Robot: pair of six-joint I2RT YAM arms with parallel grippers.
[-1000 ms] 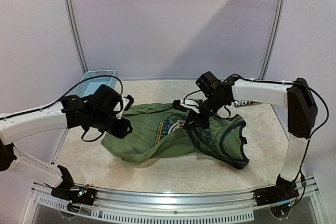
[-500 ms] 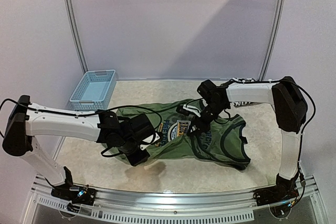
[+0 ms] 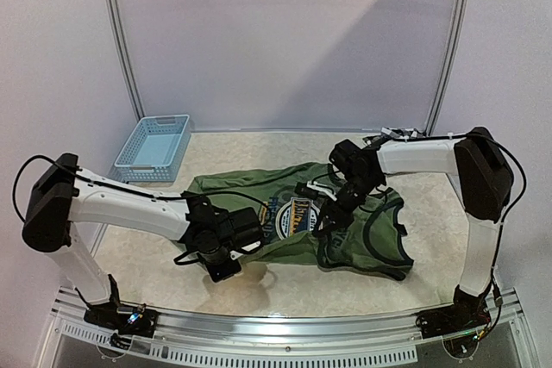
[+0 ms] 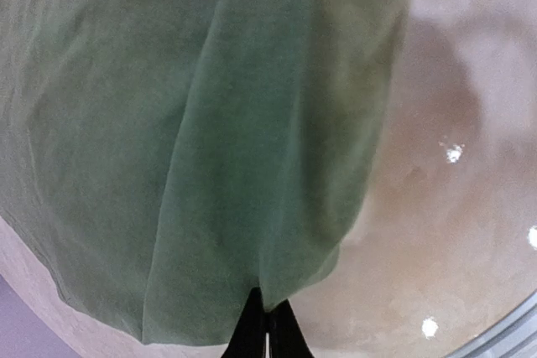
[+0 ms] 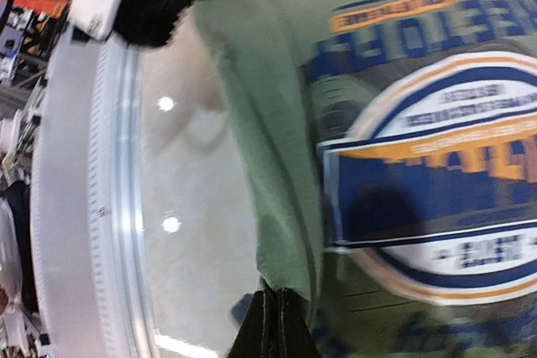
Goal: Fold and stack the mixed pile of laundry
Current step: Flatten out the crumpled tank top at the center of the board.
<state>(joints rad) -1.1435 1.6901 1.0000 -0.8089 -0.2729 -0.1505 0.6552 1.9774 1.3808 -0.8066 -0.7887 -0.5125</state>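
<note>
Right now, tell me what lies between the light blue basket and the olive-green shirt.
Only bare beige tabletop separates the lattice basket from the olive-green shirt; the top external view shows it.

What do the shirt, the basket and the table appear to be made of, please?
Shirt: soft knit cloth, probably cotton, matte; it drapes in loose folds.
Basket: light blue plastic, judging by its moulded lattice walls.
Table: hard, smooth beige top with stone-like mottling; lamp glints suggest slight gloss; exact material unclear.
</note>
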